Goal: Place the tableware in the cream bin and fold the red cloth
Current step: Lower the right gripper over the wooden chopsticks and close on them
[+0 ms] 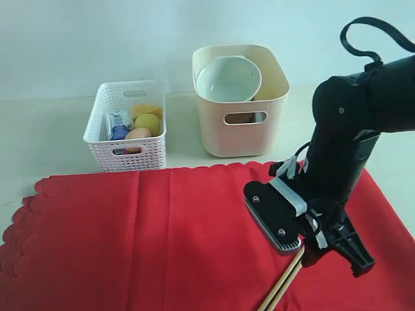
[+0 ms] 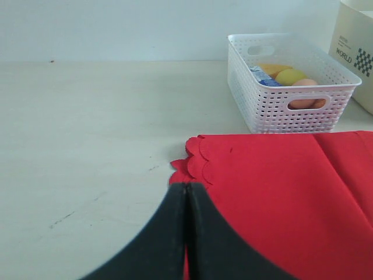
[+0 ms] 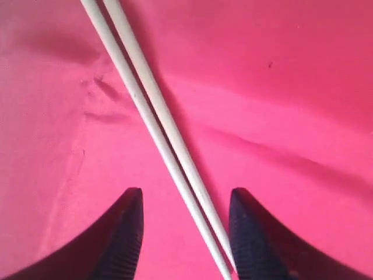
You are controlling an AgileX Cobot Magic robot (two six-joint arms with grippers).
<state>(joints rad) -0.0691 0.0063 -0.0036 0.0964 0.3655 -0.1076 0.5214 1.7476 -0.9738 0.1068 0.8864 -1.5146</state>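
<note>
Pale bench [image 2: 87, 116], bright red scalloped cloth [image 1: 162, 240]: your released right claw [image 3: 185, 195] straddles the wooden chopsticks [image 3: 152, 122], lying lengthwise between its jaws; left claw [image 2: 186, 189] clenched, empty.

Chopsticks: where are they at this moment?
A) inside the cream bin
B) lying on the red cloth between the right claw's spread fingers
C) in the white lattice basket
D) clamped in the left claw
B: the chopsticks lie flat on the red cloth, with the right claw open on either side of them and not touching them.
</note>
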